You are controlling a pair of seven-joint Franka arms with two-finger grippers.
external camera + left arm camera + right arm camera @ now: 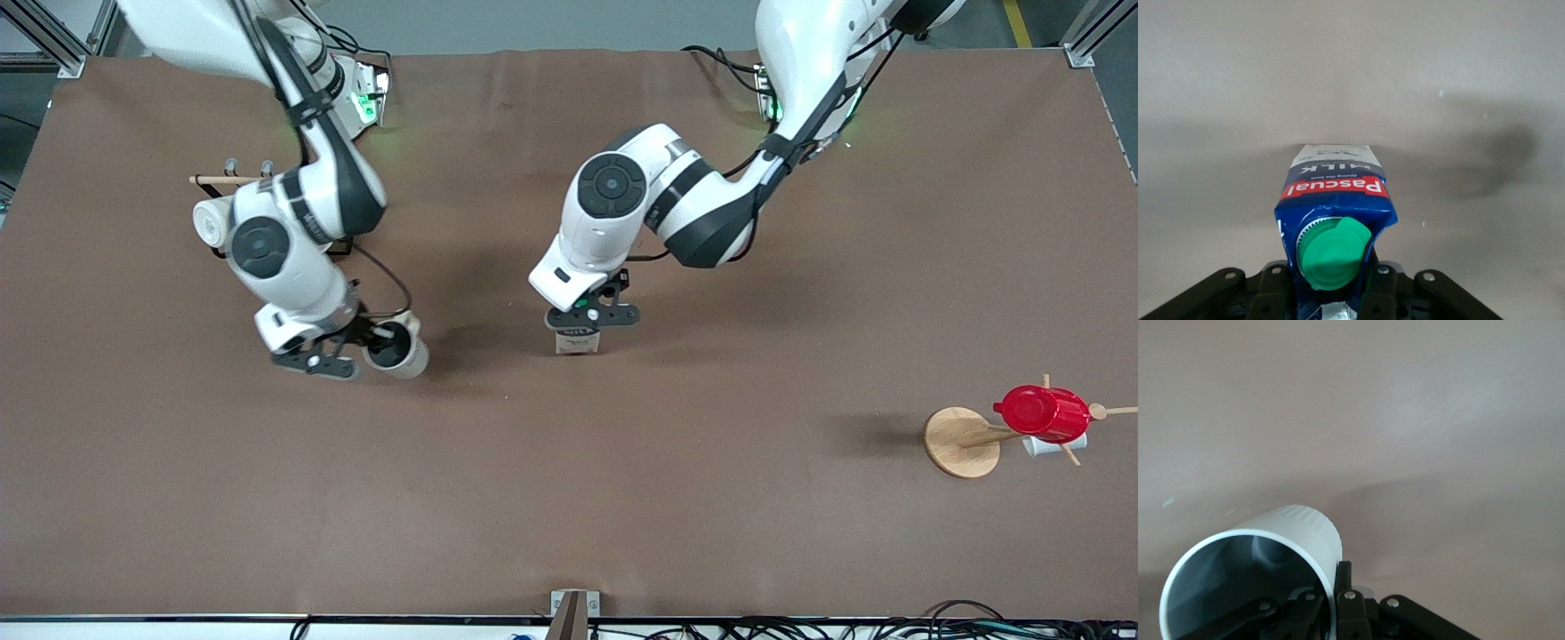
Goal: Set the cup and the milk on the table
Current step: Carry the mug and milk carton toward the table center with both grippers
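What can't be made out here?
- Carton base: both views, hidden by its own body and the left hand; touching the table unclear.
- Cup handle and print: not visible.
- Rack: front view, mostly covered by the right arm.

Grey floor and aluminium frame posts edge the scene; cables trail below.
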